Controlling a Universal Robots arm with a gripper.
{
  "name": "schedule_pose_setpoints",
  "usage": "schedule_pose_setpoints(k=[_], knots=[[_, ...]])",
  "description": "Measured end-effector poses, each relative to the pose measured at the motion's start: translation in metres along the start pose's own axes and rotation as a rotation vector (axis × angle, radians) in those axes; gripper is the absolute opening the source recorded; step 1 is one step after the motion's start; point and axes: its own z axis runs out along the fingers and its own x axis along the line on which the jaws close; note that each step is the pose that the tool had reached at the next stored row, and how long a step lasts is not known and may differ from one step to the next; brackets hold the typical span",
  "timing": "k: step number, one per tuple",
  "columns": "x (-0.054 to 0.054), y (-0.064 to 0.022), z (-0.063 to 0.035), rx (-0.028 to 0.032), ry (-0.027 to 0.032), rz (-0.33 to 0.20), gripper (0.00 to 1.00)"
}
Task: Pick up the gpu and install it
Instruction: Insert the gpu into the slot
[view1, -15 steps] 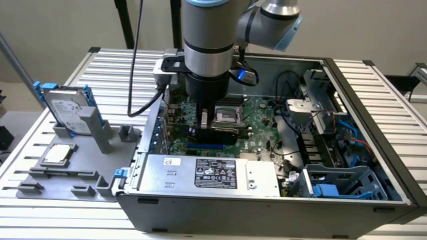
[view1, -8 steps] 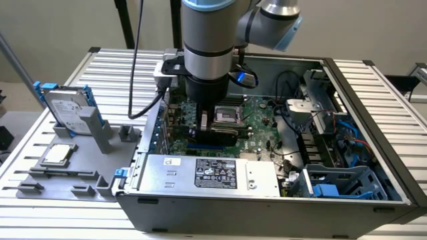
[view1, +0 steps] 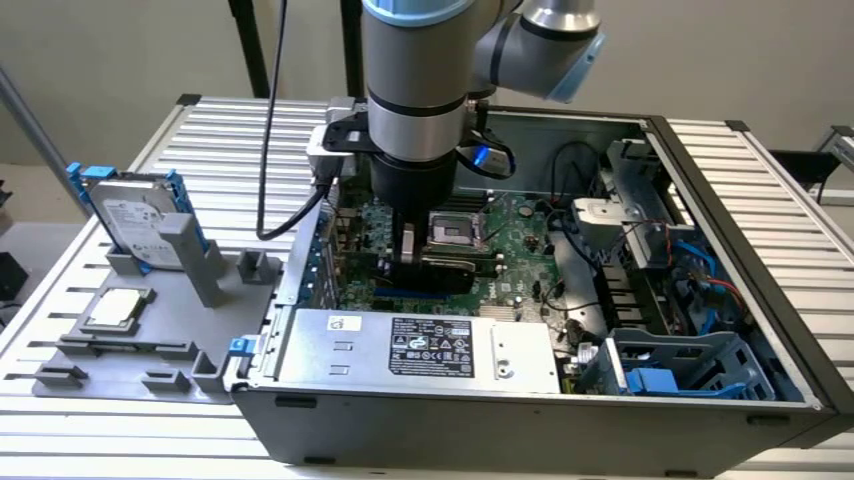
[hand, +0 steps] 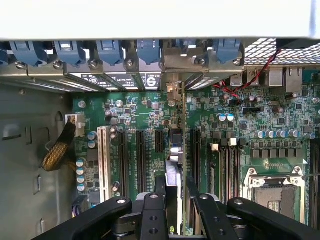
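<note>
My gripper (view1: 430, 258) is down inside the open computer case (view1: 747, 200), over the green motherboard (view1: 514, 250). It is shut on the gpu (hand: 176, 170), a thin card held edge-on between the two black fingers (hand: 154, 212). In the wrist view the card stands upright over the expansion slots (hand: 140, 155), and its silver bracket (hand: 173, 90) lies against the case's rear wall. In the exterior view the gpu (view1: 447, 272) is a dark card just below the gripper, beside the processor socket (view1: 454, 230). Whether the card sits in a slot I cannot tell.
A silver hard drive with blue side rails (view1: 134, 215) stands in a grey holder (view1: 120, 350) at the exterior view's left, with a processor (view1: 118, 308) lying near it. The power supply (view1: 414, 345) fills the case's near side. Cables and a blue drive cage (view1: 681, 370) crowd the exterior view's right.
</note>
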Motion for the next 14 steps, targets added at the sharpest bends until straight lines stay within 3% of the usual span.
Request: schedule_pose_setpoints(k=[14], knots=[[-0.0011,0.0010,0.0033,-0.0002,0.0002,0.000,0.27]])
